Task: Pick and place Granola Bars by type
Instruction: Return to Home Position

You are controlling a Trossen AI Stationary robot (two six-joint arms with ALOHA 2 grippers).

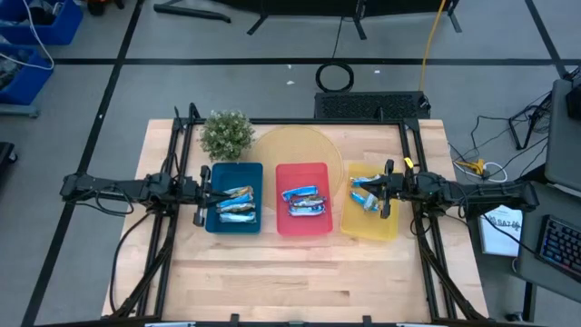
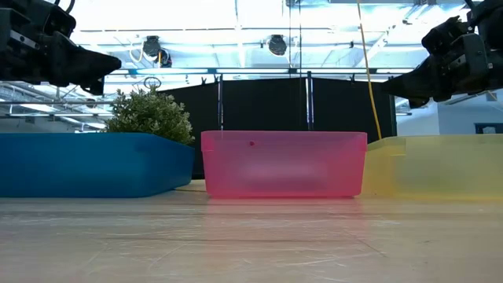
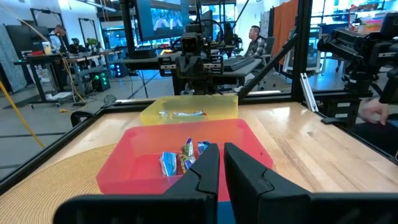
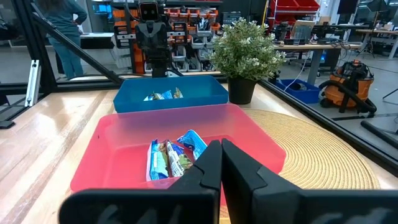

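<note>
Granola bars [image 1: 304,201] lie in the red tray [image 1: 301,173], their long axes apparently pointing toward the flanking blue tray [image 1: 234,168] and yellow tray [image 1: 368,229], which hold more. The left gripper [image 1: 201,193] and the right gripper [image 1: 386,191] hover over those outer trays, fingers together, empty.

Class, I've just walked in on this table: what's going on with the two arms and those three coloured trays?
Nothing is being handled right now. The left claw hangs above the outer side of the flat blue plastic tray, and the right claw hangs above the flat yellow plastic tray. Both claws are shut and empty. Small shiny-wrapped granola bars lie in those two trays and in the flat red plastic tray between them.
</note>
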